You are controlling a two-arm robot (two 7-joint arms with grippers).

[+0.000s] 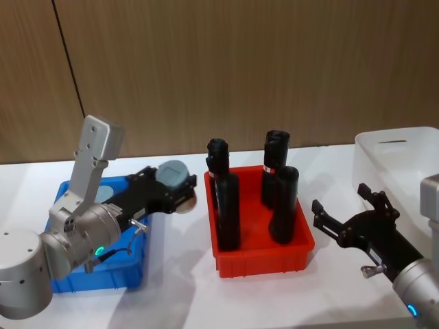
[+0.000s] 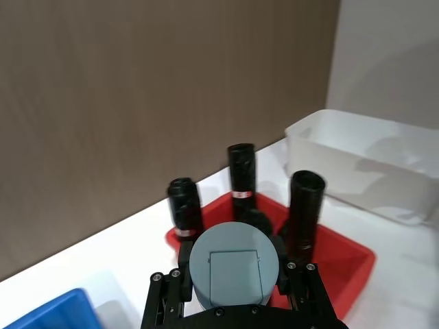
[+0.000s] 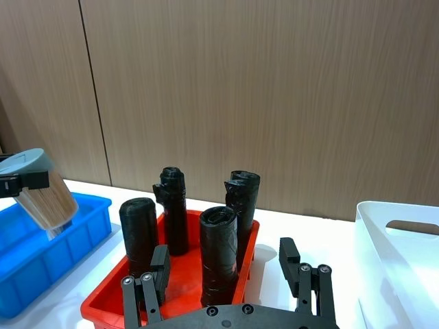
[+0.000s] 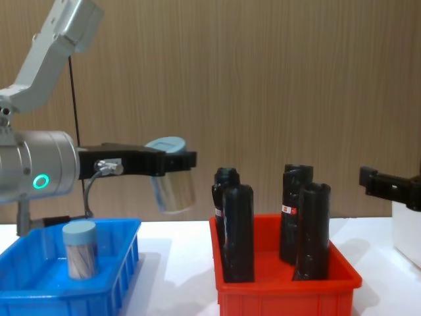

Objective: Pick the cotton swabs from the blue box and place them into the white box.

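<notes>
Centre-left, the left gripper (image 4: 179, 160) clamps a tilted cotton swabs jar (image 4: 174, 187). The white box (image 1: 401, 161) sits far right, past the red bin (image 1: 264, 264), beside the right gripper (image 1: 346, 212), whose jaws are spread.

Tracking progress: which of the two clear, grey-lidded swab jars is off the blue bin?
The tilted clear jar in the left gripper, held in the air; the other jar stands upright inside the bright blue bin.

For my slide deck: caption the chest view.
Left pincer holds a swab jar aloft beside the red bin; a second jar stands in the blue box.
</notes>
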